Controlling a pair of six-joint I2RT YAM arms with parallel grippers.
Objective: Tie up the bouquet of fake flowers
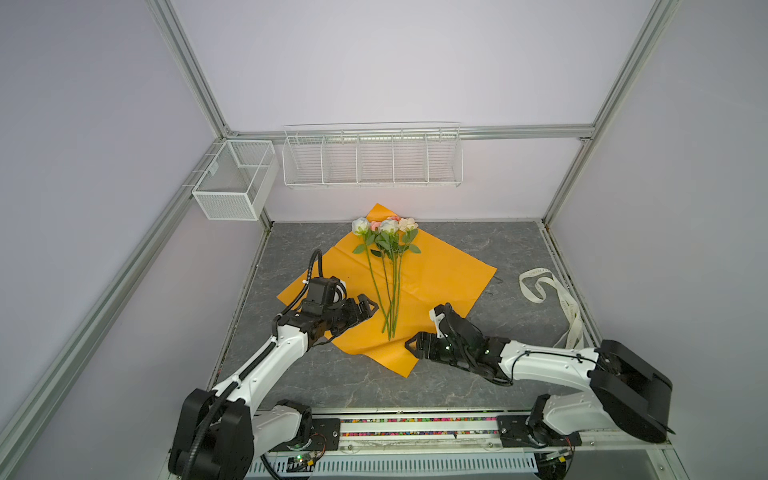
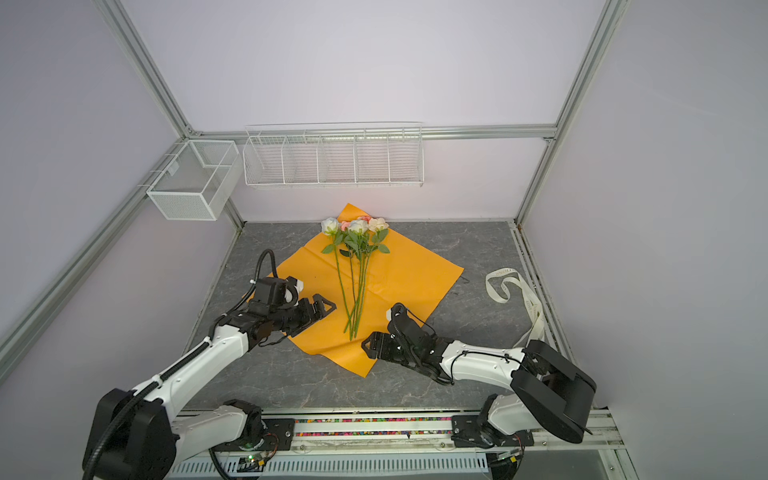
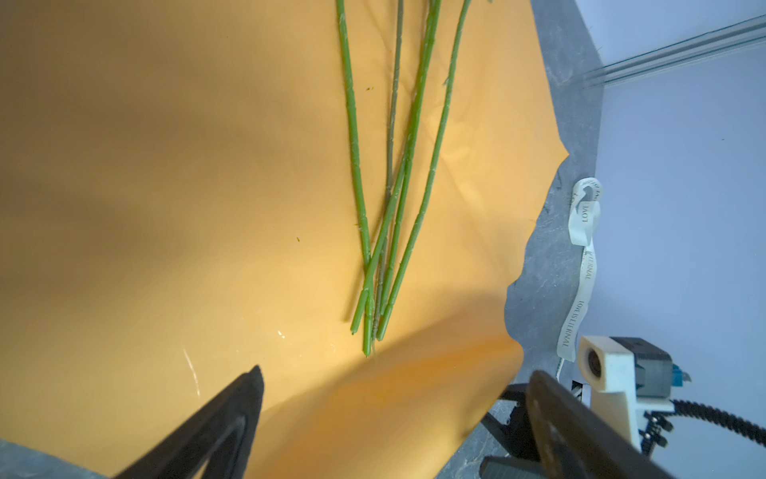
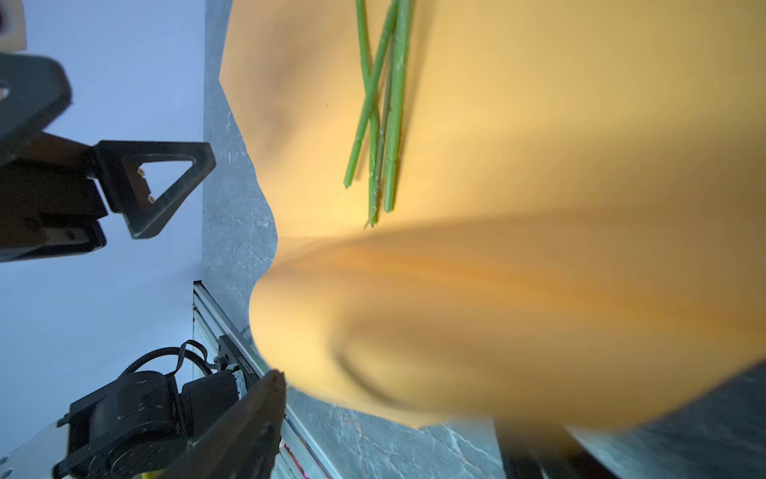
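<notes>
Pale fake-rose bouquet (image 1: 390,241) on thin green stems lies loose on the orange paper sheet (image 1: 449,274), mid grey tabletop (image 1: 498,249). Likely light, springy and slick; pinch where the stems cross near the cut ends. Left gripper (image 1: 361,313) fingers spread, empty; right gripper (image 1: 413,345) fingers spread, blurred paper fold between them, contact unclear.

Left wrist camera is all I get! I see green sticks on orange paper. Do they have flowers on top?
Observer: Yes. The bouquet ends in white, pink and cream roses close to the back wall.
Child: Where is my other claw?
Observer: The right gripper sits open at the near right edge of the orange paper, beside the stem tips.
Child: Is anything else up there?
Observer: A white wire rack hangs on the back wall, and a mesh basket hangs by the left corner, both above the table.
</notes>
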